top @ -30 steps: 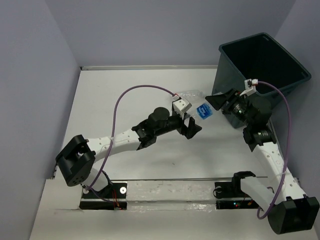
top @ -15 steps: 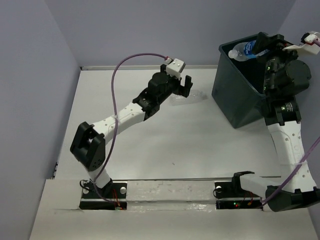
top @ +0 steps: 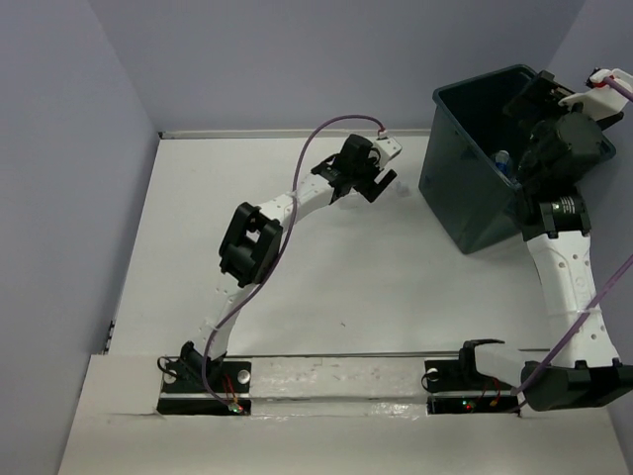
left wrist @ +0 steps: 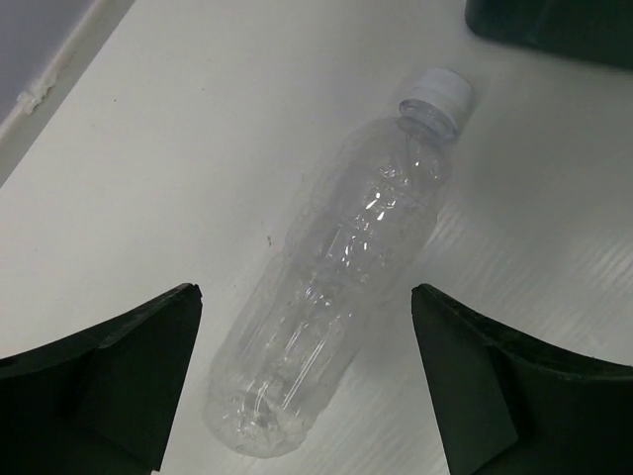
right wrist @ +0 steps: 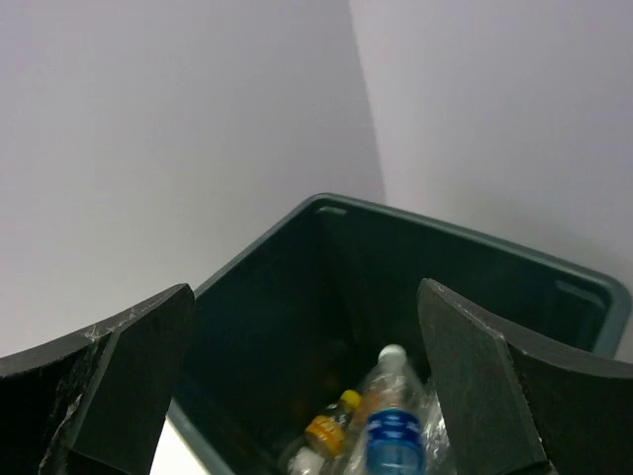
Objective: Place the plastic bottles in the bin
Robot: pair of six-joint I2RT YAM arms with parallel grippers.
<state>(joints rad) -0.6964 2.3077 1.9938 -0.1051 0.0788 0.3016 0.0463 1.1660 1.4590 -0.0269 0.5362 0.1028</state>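
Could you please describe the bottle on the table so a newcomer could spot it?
A large dark green plastic bin stands far right on the white table. Just left of it lies a clear, unlabelled, white-capped plastic bottle, the only one outside it.

White links (top: 559, 267) between black joints (top: 247, 242), purple cable (top: 346, 121) looped behind wrist, left gripper (left wrist: 305, 297) finished in black wedges

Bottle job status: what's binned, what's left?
Done: the bin holds a blue-label bottle and a yellow-capped bottle, among others. In hand: nothing; right gripper hangs open above the bin, left gripper open over a clear bottle lying on the table. Left: grab and bin that one.
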